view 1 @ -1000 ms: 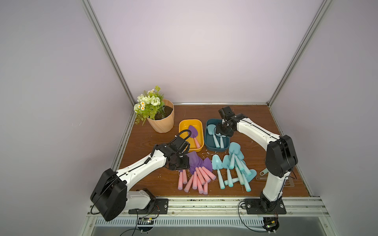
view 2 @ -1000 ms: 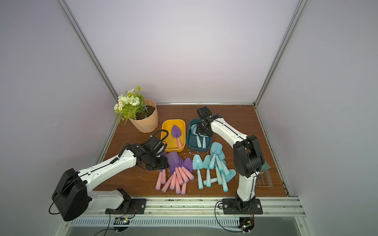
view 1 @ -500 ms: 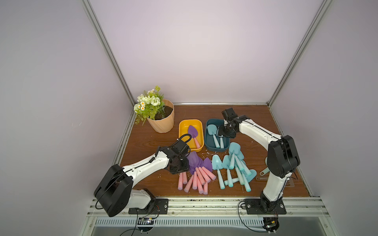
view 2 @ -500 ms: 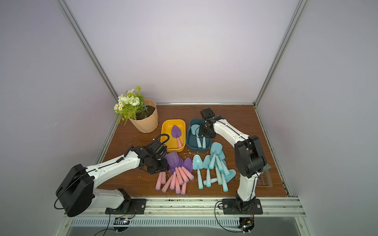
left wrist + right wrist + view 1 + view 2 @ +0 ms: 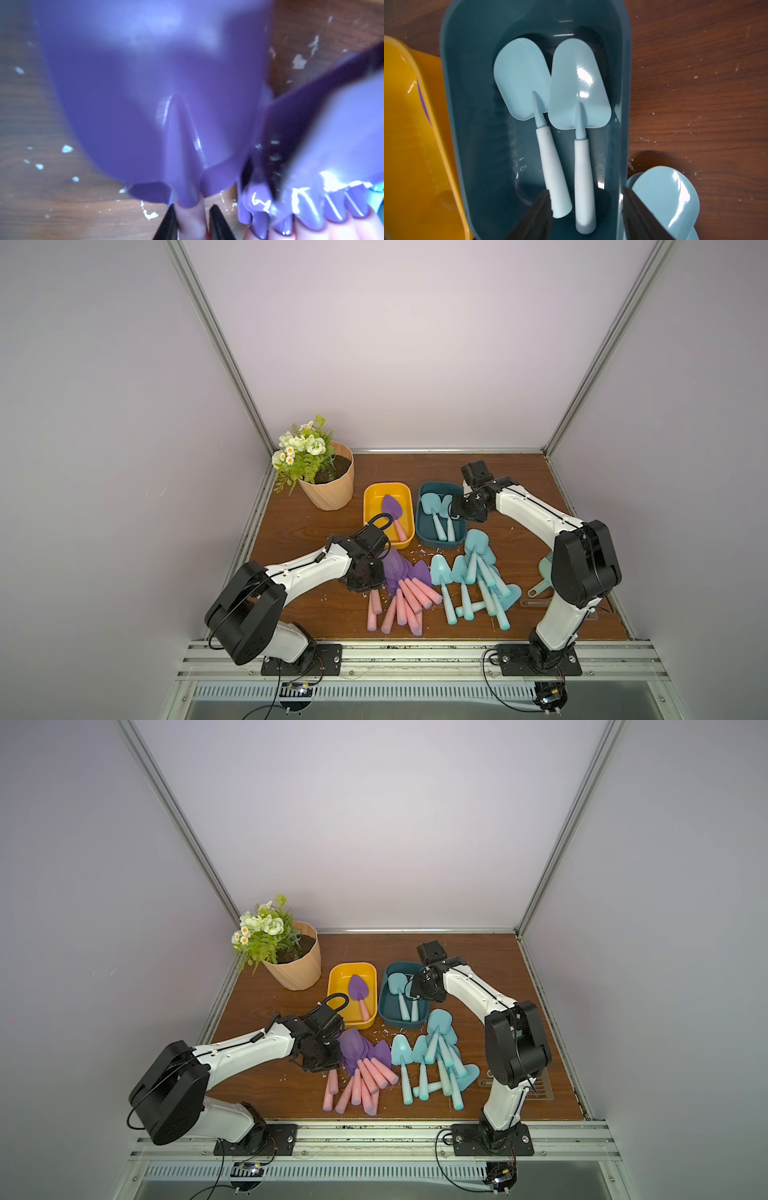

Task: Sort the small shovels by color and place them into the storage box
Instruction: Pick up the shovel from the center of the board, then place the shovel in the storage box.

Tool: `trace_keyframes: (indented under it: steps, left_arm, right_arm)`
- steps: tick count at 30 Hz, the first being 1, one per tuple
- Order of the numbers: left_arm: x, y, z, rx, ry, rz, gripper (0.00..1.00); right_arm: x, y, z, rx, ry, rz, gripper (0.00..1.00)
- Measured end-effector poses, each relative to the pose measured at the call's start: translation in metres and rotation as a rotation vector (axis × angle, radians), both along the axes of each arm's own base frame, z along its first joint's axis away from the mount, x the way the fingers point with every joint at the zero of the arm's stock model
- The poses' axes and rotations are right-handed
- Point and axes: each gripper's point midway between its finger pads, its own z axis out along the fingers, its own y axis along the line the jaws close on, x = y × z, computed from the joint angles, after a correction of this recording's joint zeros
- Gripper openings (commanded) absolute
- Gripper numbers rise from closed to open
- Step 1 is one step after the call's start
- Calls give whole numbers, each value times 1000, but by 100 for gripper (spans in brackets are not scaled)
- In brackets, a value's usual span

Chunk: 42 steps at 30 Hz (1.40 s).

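The left wrist view is showing what the top views are hiding: the left gripper [image 5: 192, 217] is pinching the pink neck of a purple-bladed shovel [image 5: 145, 93], with a black fingertip [image 5: 169, 220] pressing on each side; the blade is blurring across most of that picture; beside it the necks of the purple-and-pink pile [image 5: 311, 207] are crowding together, cut off at the edge; in both top views this gripper is sitting low at the end of the pile nearest the left arm, its own body covering the grip

The right wrist view is looking down into the teal box [image 5: 452, 104], where two turquoise shovels [image 5: 519, 79] are lying side by side, one blade overlapping the other; the right gripper [image 5: 585, 199] is hanging above their handle ends with jaws spread wide, gripping nothing; only a wall of the yellow box [image 5: 415, 145] and a sliver of purple are showing there

In a top view the whole purple shovel [image 5: 392, 510] is lying inside the yellow box; the loose turquoise pile [image 5: 478, 576] is resting on the wooden table [image 5: 311, 531] just in front of the teal box; the right arm is hiding most of a pale green dustpan [image 5: 545, 570] and a beige slotted piece [image 5: 540, 1090]; a flower pot [image 5: 332, 489] is standing in the back corner
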Motion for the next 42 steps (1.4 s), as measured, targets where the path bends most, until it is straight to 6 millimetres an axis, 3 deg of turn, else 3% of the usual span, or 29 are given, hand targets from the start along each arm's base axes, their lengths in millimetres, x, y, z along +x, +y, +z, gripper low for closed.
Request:
trace_keyframes:
  steps: [9,19,26,30,36,39,42]
  left_arm:
    - [6,2,10,27,-18,0,1]
    - [38,-5,103,-39,-223,53,1]
    - [56,-10,129,-21,-274,45,1]
    - [87,-13,133,15,-290,22,1]
    - [166,-3,132,96,-340,-9,1]
    - [201,-1,119,122,-348,-35,1]
    - [222,2,93,150,-321,-62,1]
  right_arm:
    - [1,-1,-1,11,3,-3,59]
    - [1,0,0,20,2,-8,58]
    - [1,3,2,46,7,-16,58]
    - [1,3,2,49,9,-25,58]
    - [1,2,2,54,12,-40,58]
    - [0,1,6,57,7,-53,58]
    - [0,0,16,69,-14,-67,58]
